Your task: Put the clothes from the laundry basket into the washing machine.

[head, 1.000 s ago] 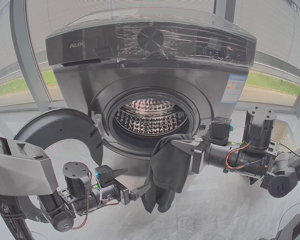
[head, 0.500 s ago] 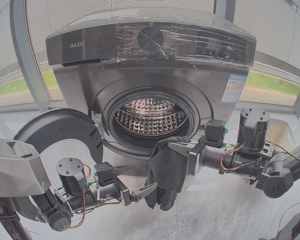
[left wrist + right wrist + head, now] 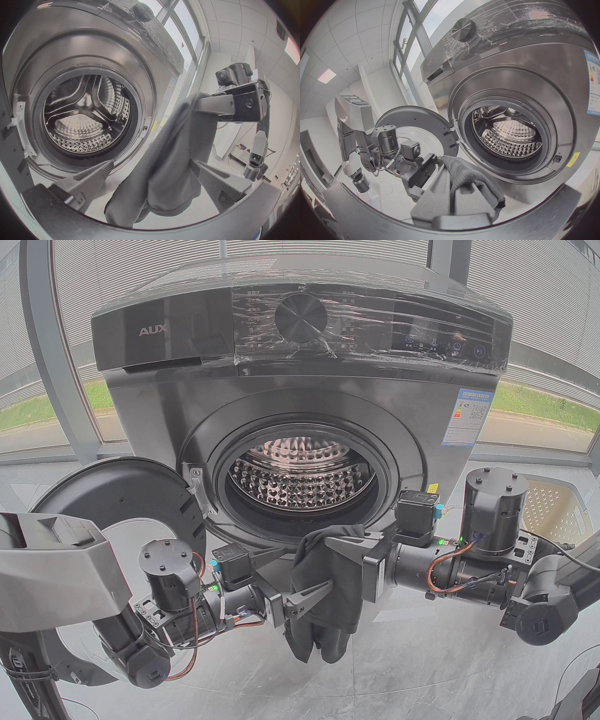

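A dark grey garment hangs in front of the washing machine, just below its open drum. My right gripper is shut on the garment's top fold, coming in from the right at the level of the drum's lower rim. My left gripper is open, and its two fingers stand on either side of the hanging cloth lower down. In the left wrist view the right gripper holds the cloth above my open fingers. The drum looks bare inside.
The round machine door is swung open to the left, close behind my left arm. A cream perforated laundry basket stands at the far right behind my right arm. Grey tiled floor lies below; windows are behind the machine.
My left arm rose and moved right, bringing its open fingers around the hanging garment. My right gripper shifted left and slightly down with the garment.
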